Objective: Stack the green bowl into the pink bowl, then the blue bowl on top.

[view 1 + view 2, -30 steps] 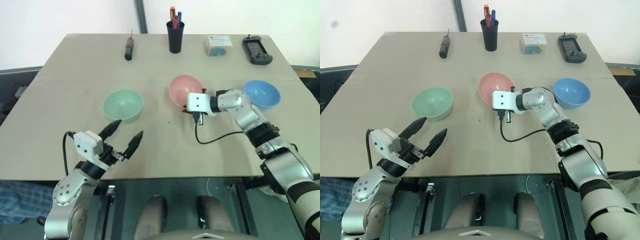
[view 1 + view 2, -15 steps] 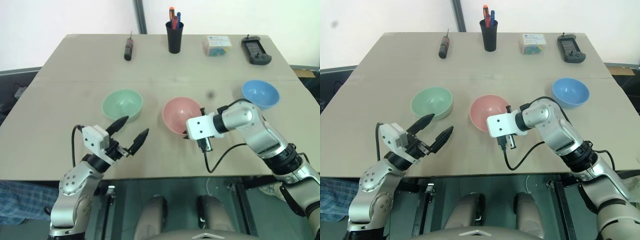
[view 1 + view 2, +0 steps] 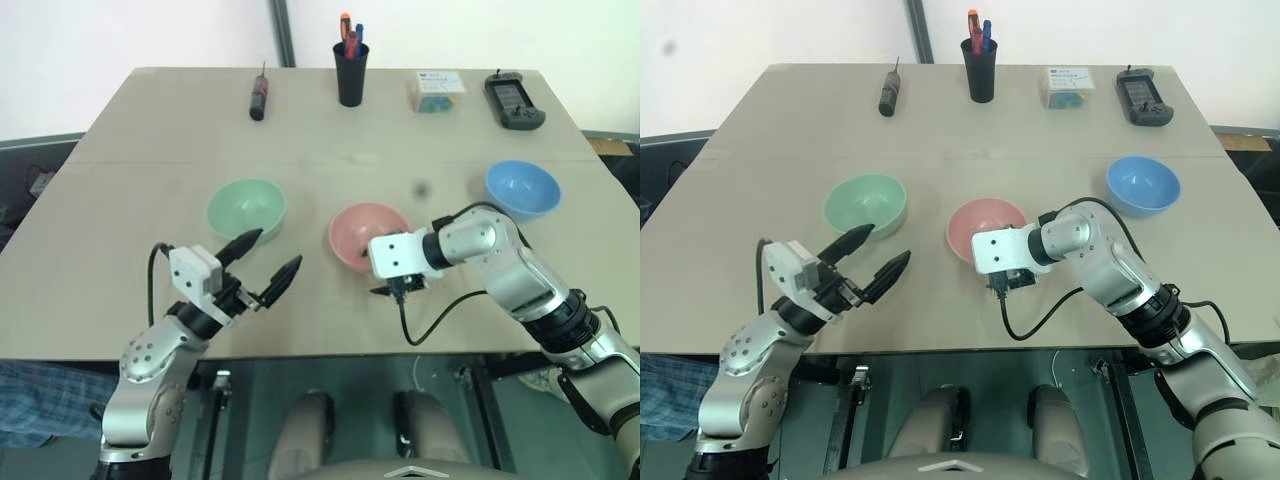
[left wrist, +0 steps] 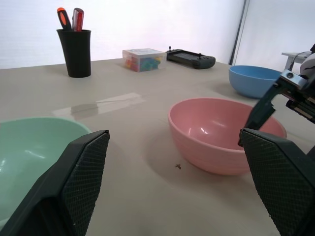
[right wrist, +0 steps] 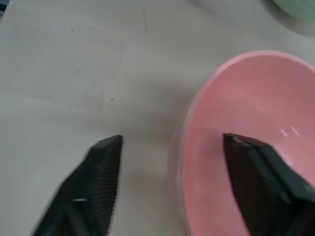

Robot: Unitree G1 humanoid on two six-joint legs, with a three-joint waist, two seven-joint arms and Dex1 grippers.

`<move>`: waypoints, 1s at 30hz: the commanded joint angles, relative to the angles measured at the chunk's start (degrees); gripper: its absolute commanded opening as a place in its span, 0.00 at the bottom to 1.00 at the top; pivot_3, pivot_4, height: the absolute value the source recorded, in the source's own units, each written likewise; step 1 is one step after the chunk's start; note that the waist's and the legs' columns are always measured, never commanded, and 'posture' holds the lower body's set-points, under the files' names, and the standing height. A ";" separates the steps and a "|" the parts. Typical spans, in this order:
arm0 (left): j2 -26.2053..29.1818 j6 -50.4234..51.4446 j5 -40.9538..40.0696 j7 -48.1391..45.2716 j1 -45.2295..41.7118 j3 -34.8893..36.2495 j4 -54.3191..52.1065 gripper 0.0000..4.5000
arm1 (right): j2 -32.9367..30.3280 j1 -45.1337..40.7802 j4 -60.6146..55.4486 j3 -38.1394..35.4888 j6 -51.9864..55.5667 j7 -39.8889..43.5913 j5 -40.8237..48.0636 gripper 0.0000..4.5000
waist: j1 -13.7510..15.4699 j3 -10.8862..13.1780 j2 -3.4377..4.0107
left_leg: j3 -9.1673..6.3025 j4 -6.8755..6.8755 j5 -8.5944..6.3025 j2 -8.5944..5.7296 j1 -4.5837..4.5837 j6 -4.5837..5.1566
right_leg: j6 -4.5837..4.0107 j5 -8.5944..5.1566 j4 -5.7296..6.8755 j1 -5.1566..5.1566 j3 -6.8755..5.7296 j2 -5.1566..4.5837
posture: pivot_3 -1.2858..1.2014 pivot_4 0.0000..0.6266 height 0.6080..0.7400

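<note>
A wide beige bench (image 3: 120,200) takes up most of the head camera's view, with two robot arms reaching over its near edge. Three bowls of the same size sit upright and well apart in a loose row across the middle. The green bowl (image 3: 246,209) is toward the robot's left, the pink bowl (image 3: 366,234) sits in the centre, and the blue bowl (image 3: 522,189) is toward the right, a little farther back.

The right gripper (image 5: 170,167) angles down at the near rim of the pink bowl. Its jaws are spread wide, one finger inside the bowl and one outside over the bench, straddling the rim without pinching it. The bowl rests flat on the bench, so it looks set down here as the base of the stack.

The left gripper (image 3: 266,266) hovers just short of the green bowl, pointing forward with jaws open and empty, likely lined up to take that bowl by its rim for the first stacking step.

Along the far edge stand smaller items: a black cup of pens (image 3: 351,66), a handheld controller (image 3: 514,99), a small clear box (image 3: 436,90) and a screwdriver (image 3: 259,94). None appears to be part of the task.
</note>
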 commanded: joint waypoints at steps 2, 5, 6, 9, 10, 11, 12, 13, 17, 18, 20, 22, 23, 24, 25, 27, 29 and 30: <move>1.51 0.79 0.07 -0.20 -2.52 0.12 -0.47 1.00 | -0.70 -3.09 -8.48 -9.34 9.86 2.46 9.74 0.98 | 0.02 0.00 0.00 | -0.01 0.00 0.00 0.00 -0.01 0.00 | 0.04 0.02 0.01 0.00 0.00 0.00 | 0.52 0.24 1.00; 3.95 3.23 3.69 1.86 -5.58 -0.70 -0.19 1.00 | -0.91 -4.51 -10.90 -16.77 17.24 1.87 17.02 0.98 | 0.27 0.02 -0.01 | -0.09 0.04 0.00 0.00 -0.06 0.00 | 0.03 0.02 0.01 -0.01 -0.06 0.00 | 0.52 0.24 1.00; 4.73 4.24 5.16 2.96 -7.18 -1.10 -0.02 1.00 | -1.05 -5.04 -11.18 -19.63 20.05 1.46 19.70 0.98 | 0.26 0.01 0.00 | -0.11 0.05 0.00 0.00 -0.06 0.00 | 0.03 0.02 0.01 0.00 -0.08 0.00 | 0.52 0.24 1.00; 7.08 9.94 7.49 5.66 -11.20 -2.30 -0.97 1.00 | -1.64 -5.04 -11.94 -25.88 23.35 -0.23 25.19 0.98 | 0.32 0.01 -0.02 | -0.12 0.05 0.00 -0.02 -0.08 0.00 | 0.08 0.05 0.00 0.02 -0.10 0.00 | 0.52 0.24 1.00; 7.87 11.87 8.37 6.33 -12.40 -2.91 -1.39 1.00 | -1.83 -4.82 -12.09 -27.47 24.24 -1.10 26.50 0.98 | 0.27 0.01 -0.01 | -0.10 0.04 0.00 -0.02 -0.07 0.00 | 0.14 0.09 -0.01 0.02 -0.09 -0.01 | 0.52 0.24 1.00; 8.55 13.10 9.18 6.77 -13.39 -3.37 -1.61 1.00 | -1.97 -4.68 -12.29 -28.73 25.29 -2.17 27.69 0.98 | 0.15 0.01 -0.01 | -0.07 0.04 0.00 -0.04 -0.13 0.00 | 0.15 0.09 -0.02 -0.02 -0.11 0.00 | 0.52 0.24 1.00; 9.54 14.65 10.25 7.10 -14.48 -3.98 -1.50 1.00 | -2.06 -4.49 -12.58 -30.00 26.16 -3.32 28.81 0.98 | 0.09 0.01 -0.01 | -0.05 0.03 0.00 -0.04 -0.17 0.00 | 0.16 0.09 -0.01 -0.05 -0.11 0.00 | 0.52 0.24 1.00; 10.97 15.99 11.96 7.08 -15.75 -5.01 -1.06 1.00 | -2.25 -4.07 -13.13 -31.66 26.74 -4.17 30.28 0.98 | 0.01 0.01 -0.01 | -0.05 0.03 0.00 -0.04 -0.19 0.00 | 0.16 0.10 -0.01 -0.07 -0.11 -0.01 | 0.52 0.24 1.00; 15.68 19.17 17.66 7.01 -18.85 -8.21 0.55 1.00 | -3.94 -2.57 -15.29 -35.86 29.43 -6.34 35.69 0.98 | -0.02 0.02 -0.01 | 0.01 0.03 0.00 -0.04 -0.47 0.00 | 0.16 0.10 -0.01 -0.30 -0.23 0.01 | 0.52 0.24 1.00; 16.67 19.29 19.10 6.85 -19.52 -9.00 1.18 1.00 | -4.81 -1.86 -15.92 -36.90 30.02 -6.47 36.97 0.98 | 0.01 0.02 -0.01 | 0.01 0.03 0.00 -0.04 -0.51 0.00 | 0.17 0.10 -0.01 -0.32 -0.24 0.01 | 0.52 0.24 1.00; 18.13 20.15 21.38 6.63 -21.08 -10.41 2.11 1.00 | -6.81 -0.23 -17.19 -39.22 31.13 -6.51 39.42 0.98 | 0.08 0.02 0.00 | -0.01 0.03 0.00 -0.06 -0.56 0.00 | 0.17 0.10 -0.03 -0.34 -0.27 0.00 | 0.52 0.24 1.00; 19.90 21.86 24.36 6.62 -23.06 -12.03 3.08 1.00 | -9.41 2.00 -18.41 -41.38 31.64 -7.05 41.25 0.98 | 0.34 0.03 -0.03 | -0.04 0.05 0.00 -0.07 -0.62 0.00 | 0.17 0.10 -0.09 -0.34 -0.32 -0.02 | 0.52 0.24 1.00; 20.40 23.53 25.08 6.77 -23.86 -12.31 3.34 1.00 | -10.34 2.77 -18.87 -42.04 31.83 -7.60 42.11 0.98 | 0.42 0.03 -0.03 | -0.07 0.05 0.00 -0.08 -0.65 0.00 | 0.17 0.10 -0.11 -0.34 -0.36 -0.03 | 0.52 0.24 1.00; 20.58 25.27 25.60 7.09 -24.94 -12.38 3.73 1.00 | -11.13 3.49 -19.30 -42.69 32.02 -8.29 42.97 0.98 | 0.46 0.03 -0.03 | -0.07 0.05 0.00 -0.09 -0.66 0.00 | 0.18 0.10 -0.12 -0.34 -0.36 -0.04 | 0.52 0.24 1.00; 20.83 26.48 26.11 7.16 -25.82 -12.51 4.11 1.00 | -11.66 4.07 -19.69 -43.15 32.17 -8.97 43.75 0.98 | 0.43 0.03 -0.03 | -0.07 0.05 0.00 -0.09 -0.66 0.00 | 0.18 0.10 -0.12 -0.33 -0.36 -0.05 | 0.52 0.24 1.00; 21.49 27.44 27.30 6.61 -27.11 -13.14 4.76 1.00 | -12.64 5.12 -20.38 -43.79 32.27 -10.43 45.29 0.98 | 0.35 0.03 -0.04 | -0.06 0.05 0.00 -0.08 -0.64 0.00 | 0.19 0.10 -0.12 -0.33 -0.36 -0.04 | 0.52 0.24 1.00; 21.35 27.69 27.67 5.75 -28.71 -13.84 5.86 1.00 | -13.32 5.78 -21.12 -44.43 32.45 -11.83 47.00 0.98 | 0.09 0.04 -0.04 | -0.06 0.05 0.00 -0.07 -0.63 0.00 | 0.19 0.09 -0.10 -0.34 -0.36 -0.03 | 0.52 0.24 1.00; 21.78 26.47 28.62 5.08 -29.47 -14.80 6.77 1.00 | -13.62 5.86 -21.46 -44.77 32.57 -12.43 47.82 0.98 | 0.06 0.04 -0.04 | -0.06 0.05 0.00 -0.07 -0.63 0.00 | 0.19 0.09 -0.09 -0.34 -0.35 -0.03 | 0.52 0.24 1.00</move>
